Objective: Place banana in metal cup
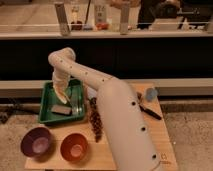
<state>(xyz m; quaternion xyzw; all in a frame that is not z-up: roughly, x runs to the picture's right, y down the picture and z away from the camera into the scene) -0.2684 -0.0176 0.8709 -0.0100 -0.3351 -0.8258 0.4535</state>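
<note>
My gripper (60, 94) hangs at the end of the white arm, low over the green tray (46, 106) at the left of the table. A pale yellow, slightly curved shape at the gripper's tip looks like the banana (62, 96); I cannot tell whether it is held or lies in the tray. A shiny metal cup (77, 103) stands in the tray just right of the gripper. A grey block (59, 110) lies in the tray below the gripper.
A purple bowl (37, 143) and an orange bowl (74, 147) sit at the table's front left. A dark red bunch (95, 123) lies beside the arm. A blue-grey cup (150, 93) and a black tool (150, 111) are at the right. A glass counter runs behind.
</note>
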